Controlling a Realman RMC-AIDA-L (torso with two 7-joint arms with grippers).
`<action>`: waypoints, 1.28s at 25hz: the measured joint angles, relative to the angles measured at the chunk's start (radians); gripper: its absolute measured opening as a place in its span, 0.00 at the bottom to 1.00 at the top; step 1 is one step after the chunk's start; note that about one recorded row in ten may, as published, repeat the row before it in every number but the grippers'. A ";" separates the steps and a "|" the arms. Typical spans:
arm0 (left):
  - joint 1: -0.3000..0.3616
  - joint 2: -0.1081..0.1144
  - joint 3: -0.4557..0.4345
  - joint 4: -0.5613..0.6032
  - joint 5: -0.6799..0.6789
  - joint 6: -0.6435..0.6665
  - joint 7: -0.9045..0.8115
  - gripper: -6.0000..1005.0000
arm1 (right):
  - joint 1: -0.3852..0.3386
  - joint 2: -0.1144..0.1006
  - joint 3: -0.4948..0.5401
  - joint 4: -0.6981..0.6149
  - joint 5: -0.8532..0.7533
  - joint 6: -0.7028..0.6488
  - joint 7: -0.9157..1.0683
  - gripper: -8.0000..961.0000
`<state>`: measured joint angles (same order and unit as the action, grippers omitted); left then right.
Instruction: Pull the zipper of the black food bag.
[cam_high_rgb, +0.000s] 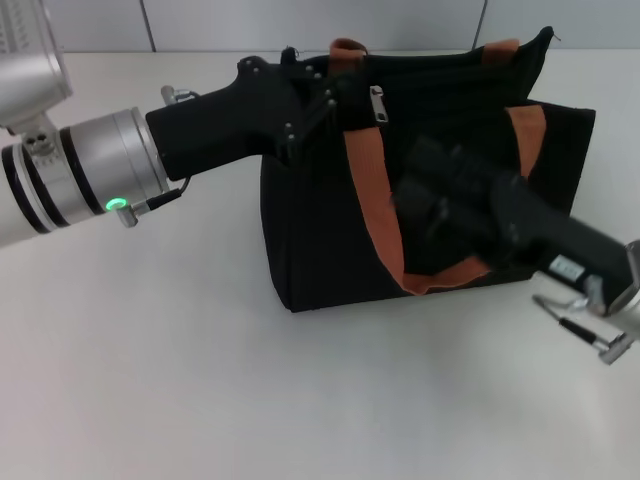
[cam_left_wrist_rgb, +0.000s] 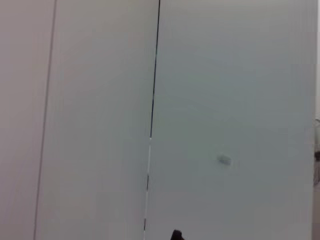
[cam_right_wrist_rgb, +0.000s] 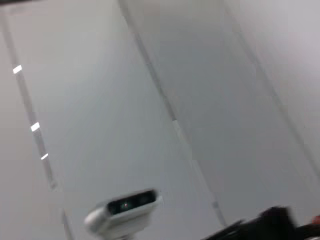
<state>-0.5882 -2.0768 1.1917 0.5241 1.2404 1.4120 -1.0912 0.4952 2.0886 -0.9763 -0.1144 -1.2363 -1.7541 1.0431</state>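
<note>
The black food bag stands upright in the middle of the white table, with brown-orange strap handles. The zipper's small silver pull tab hangs near the left end of the bag's top edge. My left gripper reaches in from the left and sits at the bag's top left corner, just left of the pull tab. My right gripper comes in from the lower right, blurred, in front of the bag's front face below the top edge. Both wrist views show mostly pale panels, not the bag.
The white table spreads out in front and to the left of the bag. A grey panelled wall stands behind it. The right wrist view shows a small grey camera-like unit against pale panels.
</note>
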 joint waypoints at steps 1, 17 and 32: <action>0.001 0.001 0.002 0.008 0.000 -0.001 -0.007 0.04 | 0.000 0.000 0.000 0.000 0.000 0.000 0.000 0.79; -0.002 -0.003 0.016 0.029 0.001 -0.038 0.004 0.04 | 0.024 -0.007 0.041 -0.151 -0.010 0.159 0.712 0.79; -0.010 -0.003 0.031 0.031 -0.006 -0.026 0.049 0.05 | 0.080 -0.001 -0.038 -0.143 -0.014 0.240 0.730 0.79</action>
<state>-0.5982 -2.0800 1.2229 0.5552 1.2348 1.3862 -1.0425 0.5751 2.0877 -1.0138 -0.2574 -1.2502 -1.5141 1.7726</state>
